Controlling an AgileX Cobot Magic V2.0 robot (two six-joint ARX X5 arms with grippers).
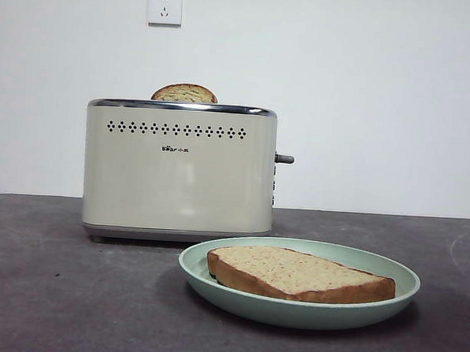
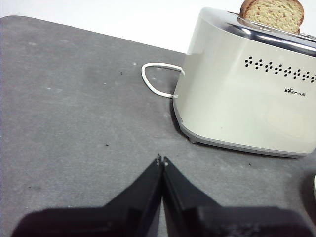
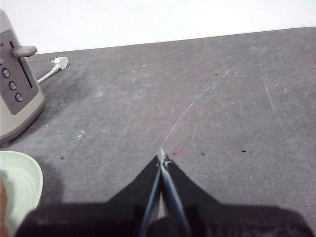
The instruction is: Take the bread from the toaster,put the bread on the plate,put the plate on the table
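The table (image 1: 47, 292) is a dark grey-brown matte surface with faint scuffs, running back to a plain white wall that carries a white socket (image 1: 165, 7). On it, left of centre and further back, stands the toaster (image 1: 178, 169), a boxy cream body with a chrome top rim, a row of small diamond holes, a dark logo and a grey lever (image 1: 284, 158) sticking out of its right side. A white cable (image 2: 154, 84) loops on the table by the toaster's end, and its plug (image 3: 59, 62) lies on the table beyond the lever side.

Nearer and to the right, just in front of the toaster's right corner, the pale mint-green plate (image 1: 237, 290) rests flat on the table. The bread (image 1: 297, 274) lies flat inside it, a thick tan speckled slice with a dark brown crust, filling much of the plate's middle. A second slice (image 1: 184, 94) stands upright in the toaster's slot, with only its domed top showing above the chrome rim.

The left tool (image 2: 161, 160) hangs over bare table to the left of the toaster, jaws pressed together with nothing between them. The right tool (image 3: 162, 157) hangs over bare table to the right of the plate, jaws likewise closed and empty.
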